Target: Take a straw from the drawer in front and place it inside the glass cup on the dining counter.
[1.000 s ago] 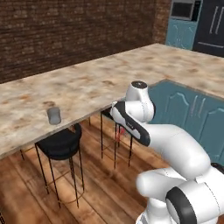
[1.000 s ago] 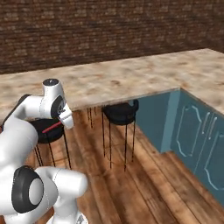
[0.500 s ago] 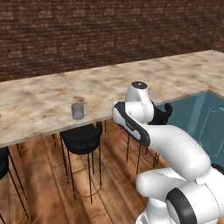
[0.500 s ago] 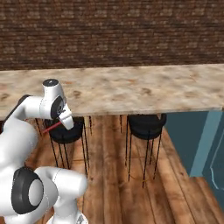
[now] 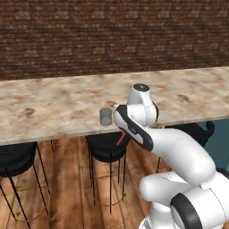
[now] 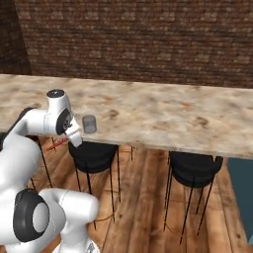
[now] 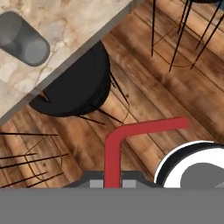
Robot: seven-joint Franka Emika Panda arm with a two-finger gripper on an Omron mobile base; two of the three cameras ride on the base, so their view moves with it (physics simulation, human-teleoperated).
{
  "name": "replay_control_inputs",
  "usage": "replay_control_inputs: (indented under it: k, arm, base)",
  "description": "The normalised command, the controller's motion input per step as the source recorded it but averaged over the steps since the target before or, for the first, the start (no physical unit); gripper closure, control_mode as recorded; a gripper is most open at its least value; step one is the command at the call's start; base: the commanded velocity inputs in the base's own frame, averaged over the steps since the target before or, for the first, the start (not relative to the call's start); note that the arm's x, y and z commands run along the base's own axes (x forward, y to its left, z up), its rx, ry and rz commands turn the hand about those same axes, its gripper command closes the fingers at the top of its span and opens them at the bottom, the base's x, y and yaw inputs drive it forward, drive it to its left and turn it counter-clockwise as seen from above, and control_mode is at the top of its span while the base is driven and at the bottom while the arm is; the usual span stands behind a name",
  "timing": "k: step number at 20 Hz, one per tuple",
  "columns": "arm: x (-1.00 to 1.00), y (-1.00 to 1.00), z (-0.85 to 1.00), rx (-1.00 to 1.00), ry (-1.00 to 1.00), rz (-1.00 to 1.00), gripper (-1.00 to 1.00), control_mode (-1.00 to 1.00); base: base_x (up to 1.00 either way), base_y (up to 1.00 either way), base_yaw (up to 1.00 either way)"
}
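Observation:
My gripper (image 7: pixel 113 183) is shut on the straw (image 7: pixel 114 148), a thin red stick whose short bent end points sideways over the wooden floor. The straw (image 5: pixel 120 139) pokes out below my hand, just off the near edge of the dining counter (image 5: pixel 53 107). The glass cup (image 5: pixel 106 116), a small grey tumbler, stands upright near that edge, a little to the left of my hand. In the right base view the glass cup (image 6: pixel 89 124) stands just right of the straw (image 6: pixel 58 144). From the hand, the glass cup (image 7: pixel 24 39) lies at the upper left on the dining counter (image 7: pixel 70 22). The drawer is out of view.
Black round stools (image 5: pixel 107 147) (image 6: pixel 192 168) stand under the counter, one right below my hand (image 7: pixel 70 87). A dark brick wall (image 5: pixel 112 36) runs behind the counter. A teal cabinet edge (image 6: pixel 244 183) shows at the far right. The floor is wooden planks.
The whole picture has shifted: the base has turned to face the dining counter squarely. The cup now sits close beside my hand. The grip on the straw is unchanged.

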Motion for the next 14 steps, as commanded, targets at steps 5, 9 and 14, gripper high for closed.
replay_control_inputs:
  k: [5,9,14]
  arm:
    - [0.0,0.0,0.0,0.0,0.0,0.0,1.0,1.0]
    - [0.0,0.0,0.0,0.0,0.0,0.0,1.0,1.0]
    - [0.0,0.0,0.0,0.0,0.0,0.0,1.0,1.0]
  base:
    - [0.63,-0.25,0.32]
    - [0.62,-0.26,0.24]
    - [0.63,-0.36,0.23]
